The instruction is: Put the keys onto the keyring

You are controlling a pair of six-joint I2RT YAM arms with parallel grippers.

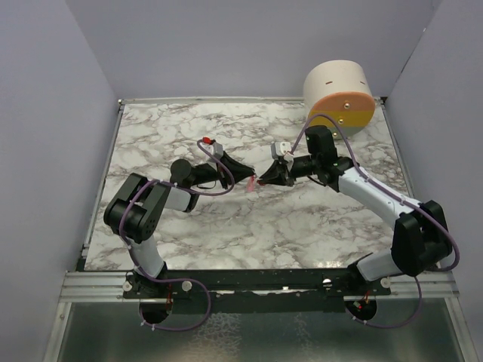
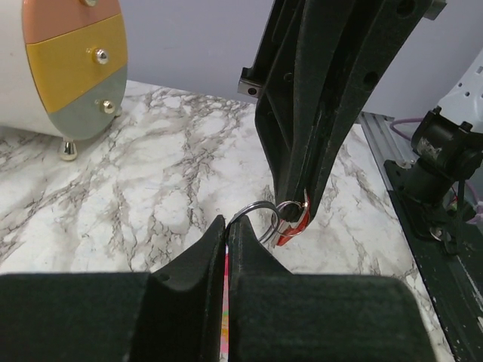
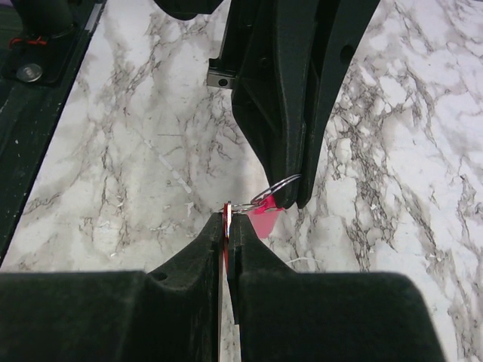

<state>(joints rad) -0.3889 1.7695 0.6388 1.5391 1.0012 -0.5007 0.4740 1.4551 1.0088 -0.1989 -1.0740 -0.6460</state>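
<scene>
Over the marble table the grippers meet tip to tip. The left gripper has its jaws pressed together on the metal ring of the keyring, presenting the ring outward. The right gripper pinches the red-headed key at that ring, evidently for threading; engagement cannot be confirmed.

I'm watching both arms reaching in over the middle of the worktop, their tips nearly meeting. The left hand is pointing right and the right hand is pointing left. The pink strap of the keyring is showing in the small gap between them; whether it's touching the surface I can't tell. Both hands are looking closed. A round drawer unit is sitting at the far right corner, well apart from them.
</scene>
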